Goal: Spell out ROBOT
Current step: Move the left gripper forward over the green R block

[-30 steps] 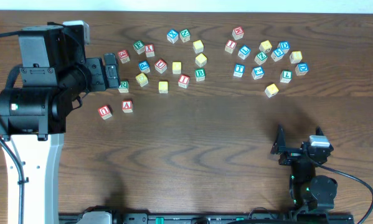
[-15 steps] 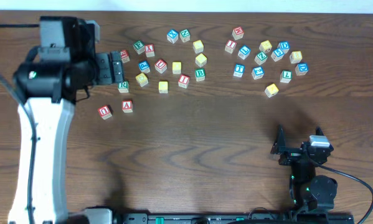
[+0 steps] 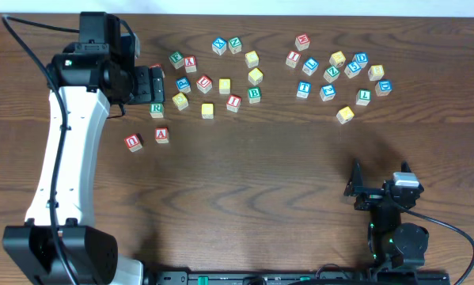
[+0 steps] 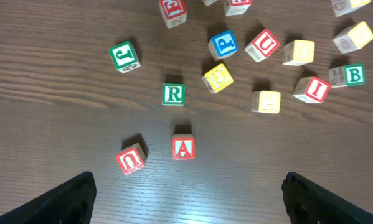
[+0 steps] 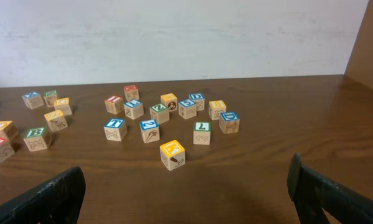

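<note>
Green R cube (image 4: 173, 94) is lying just ahead of your left gripper (image 4: 186, 186), which is hovering wide open and empty to straddle it; your right gripper (image 5: 186, 186) is idling, open and empty too.

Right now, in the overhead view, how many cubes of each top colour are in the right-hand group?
Blue cubes: 6
Yellow cubes: 3
Red cubes: 2
Green cubes: 2
Total: 13
</note>
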`<state>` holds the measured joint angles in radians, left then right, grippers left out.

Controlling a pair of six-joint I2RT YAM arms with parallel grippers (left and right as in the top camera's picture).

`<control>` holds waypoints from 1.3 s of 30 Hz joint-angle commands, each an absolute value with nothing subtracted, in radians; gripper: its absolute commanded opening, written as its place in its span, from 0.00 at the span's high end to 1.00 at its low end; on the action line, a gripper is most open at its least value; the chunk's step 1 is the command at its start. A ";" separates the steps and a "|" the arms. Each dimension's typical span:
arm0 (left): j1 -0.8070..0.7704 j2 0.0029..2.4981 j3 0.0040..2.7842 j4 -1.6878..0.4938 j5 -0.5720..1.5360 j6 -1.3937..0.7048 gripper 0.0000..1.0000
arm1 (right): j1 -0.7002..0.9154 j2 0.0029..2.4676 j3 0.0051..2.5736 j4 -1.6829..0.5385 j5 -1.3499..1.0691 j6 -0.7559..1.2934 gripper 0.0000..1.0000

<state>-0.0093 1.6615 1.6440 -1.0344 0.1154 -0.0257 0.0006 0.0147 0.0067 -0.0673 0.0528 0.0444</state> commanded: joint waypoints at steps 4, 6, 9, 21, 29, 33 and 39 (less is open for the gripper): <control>-0.005 1.674 1.617 -0.996 0.055 -0.012 0.09 | 0.001 0.009 0.005 -0.071 0.061 0.055 0.01; -0.005 1.674 1.595 -0.977 0.056 -0.003 0.09 | 0.001 0.009 0.005 -0.071 0.061 0.055 0.01; -0.005 1.674 1.553 -0.939 0.056 -0.003 0.09 | 0.001 0.009 0.006 -0.071 0.061 0.055 0.01; -0.005 1.674 1.396 -0.815 0.060 -0.003 0.10 | 0.001 0.009 0.006 -0.071 0.061 0.055 0.01; -0.005 1.674 1.342 -0.767 0.060 -0.003 0.10 | 0.001 0.009 0.005 -0.071 0.061 0.055 0.01; -0.005 1.694 1.336 -0.764 0.059 0.004 0.10 | 0.001 0.009 0.005 -0.071 0.060 0.055 0.01; -0.005 1.771 1.336 -0.759 0.059 0.004 0.10 | 0.001 0.009 0.005 -0.071 0.061 0.055 0.01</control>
